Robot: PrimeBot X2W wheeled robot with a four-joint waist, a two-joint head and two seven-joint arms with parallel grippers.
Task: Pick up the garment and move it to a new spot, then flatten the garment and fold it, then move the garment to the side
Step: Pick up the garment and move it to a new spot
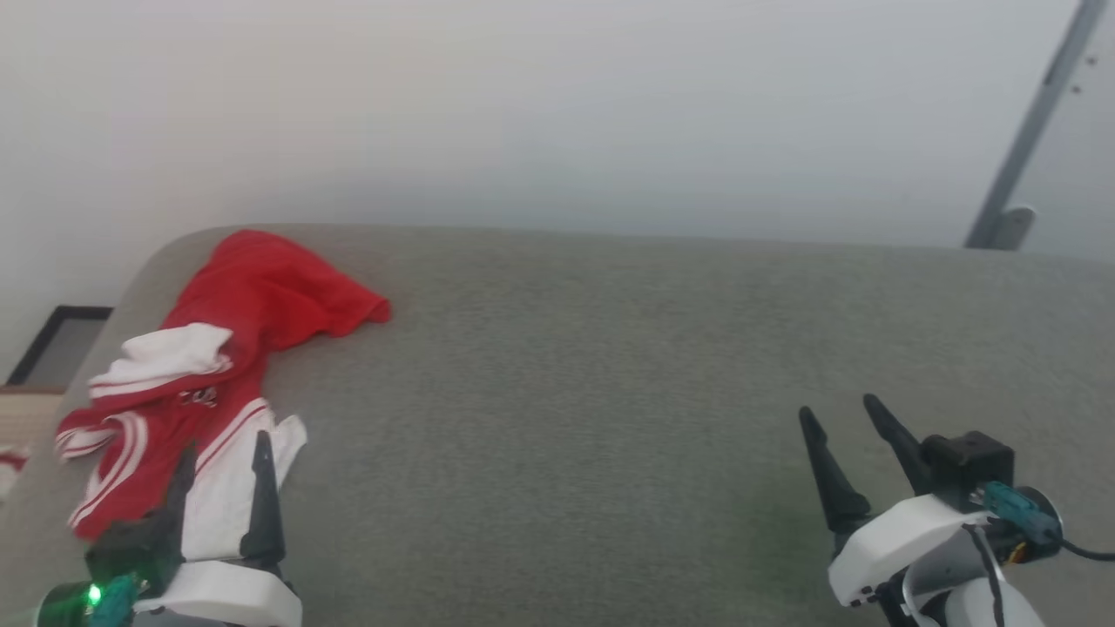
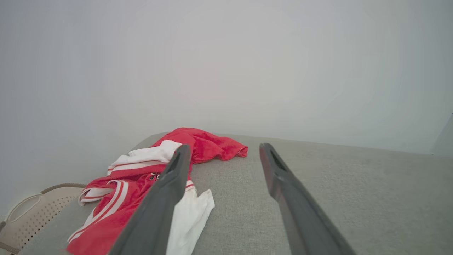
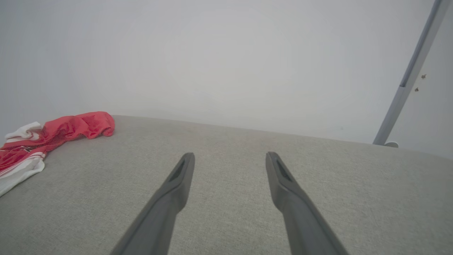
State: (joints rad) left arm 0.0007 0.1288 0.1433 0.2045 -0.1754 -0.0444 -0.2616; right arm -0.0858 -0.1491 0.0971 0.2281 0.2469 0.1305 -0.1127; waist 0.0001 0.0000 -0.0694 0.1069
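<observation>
Head view had the left gripper [image 1: 224,444] at the lower left, its two dark fingers spread apart with nothing clasped between them, their tips over the near white-and-red end of the garment [image 1: 253,296]; whether they touched the cloth could not be told. Left wrist view showed one finger crossing in front of the crumpled shirt and the other over bare upholstery beside it. The right gripper [image 1: 838,407] sat at the lower right, likewise spread wide and empty, above the grey fabric surface [image 1: 610,392] and well apart from the garment. The garment lay bunched at the surface's left end, near the rounded far corner: its red body stretched toward the back edge, a white sleeve with red stripes lay folded across the middle, and striped trim and more white cloth sat at the near end, with a scrap of dark lettering peeping from the folds. Beyond the left edge stood a beige perforated basket [image 2: 39,209]. A pale wall [image 1: 557,104] rose behind, and a grey pole [image 1: 1032,122] slanted up at the far right
</observation>
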